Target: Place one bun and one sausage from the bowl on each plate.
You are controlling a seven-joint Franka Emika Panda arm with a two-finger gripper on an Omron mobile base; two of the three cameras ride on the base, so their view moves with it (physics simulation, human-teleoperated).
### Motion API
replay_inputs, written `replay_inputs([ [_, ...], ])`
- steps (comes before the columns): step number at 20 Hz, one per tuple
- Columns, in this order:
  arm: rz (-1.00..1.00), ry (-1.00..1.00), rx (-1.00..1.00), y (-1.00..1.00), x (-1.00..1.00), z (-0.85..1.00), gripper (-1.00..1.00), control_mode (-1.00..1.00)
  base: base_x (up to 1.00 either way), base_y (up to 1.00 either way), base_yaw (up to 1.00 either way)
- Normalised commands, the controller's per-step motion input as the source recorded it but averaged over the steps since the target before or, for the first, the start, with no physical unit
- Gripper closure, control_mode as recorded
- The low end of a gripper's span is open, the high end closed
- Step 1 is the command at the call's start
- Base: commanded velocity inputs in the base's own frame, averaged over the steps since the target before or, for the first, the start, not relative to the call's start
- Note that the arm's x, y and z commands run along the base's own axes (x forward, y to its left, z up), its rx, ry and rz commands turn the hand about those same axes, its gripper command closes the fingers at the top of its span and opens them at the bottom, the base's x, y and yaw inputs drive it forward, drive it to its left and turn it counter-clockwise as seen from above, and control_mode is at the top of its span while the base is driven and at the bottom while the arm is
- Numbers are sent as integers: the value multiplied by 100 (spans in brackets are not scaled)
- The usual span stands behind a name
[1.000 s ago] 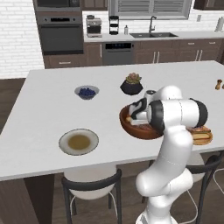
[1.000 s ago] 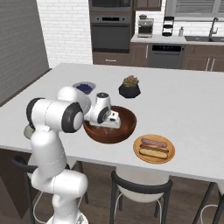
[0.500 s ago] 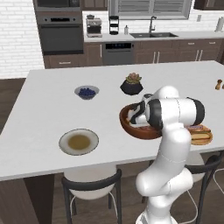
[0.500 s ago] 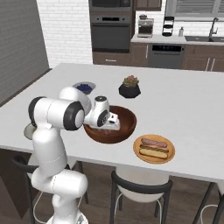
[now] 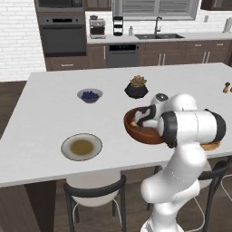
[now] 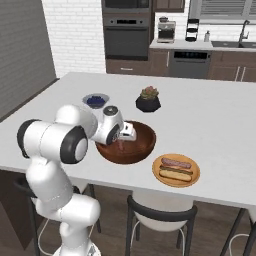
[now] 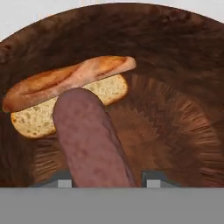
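Observation:
The dark reddish-brown wooden bowl (image 5: 144,135) (image 6: 144,145) (image 7: 179,65) sits near the counter's front edge. My gripper (image 5: 138,121) (image 6: 123,142) (image 7: 108,183) reaches down inside it, closed on the sausage. In the hand view a brown sausage (image 7: 89,135) runs between the two fingertips (image 7: 64,183). A split bun (image 7: 65,94) lies just beyond the sausage. The orange-tan plate (image 6: 196,176) (image 5: 211,146) right of the bowl holds a bun (image 6: 175,174) and a sausage (image 6: 176,163). The grey-rimmed plate (image 5: 68,141) lies bare to the bowl's left.
A small pale bowl of blueberries (image 5: 89,95) (image 6: 95,100) and a black plant pot (image 5: 136,87) (image 6: 148,100) stand behind the wooden bowl. A small shaker (image 5: 225,87) is at the far right. Stools (image 5: 93,192) (image 6: 157,215) stand along the counter's front.
The hand has risen a little in the bowl. The plates and the bowl have stayed where they were.

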Motion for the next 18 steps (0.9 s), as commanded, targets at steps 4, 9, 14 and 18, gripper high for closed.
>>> replay_inputs([
  [4,0,-48,0,12,-68,100,100,-100,0,0,0],
  [9,4,-24,2,83,-56,100,100,-100,0,0,0],
  [14,0,-6,-6,100,-2,94,100,-100,0,0,0],
  [18,0,17,-5,100,6,32,100,-100,0,0,0],
])
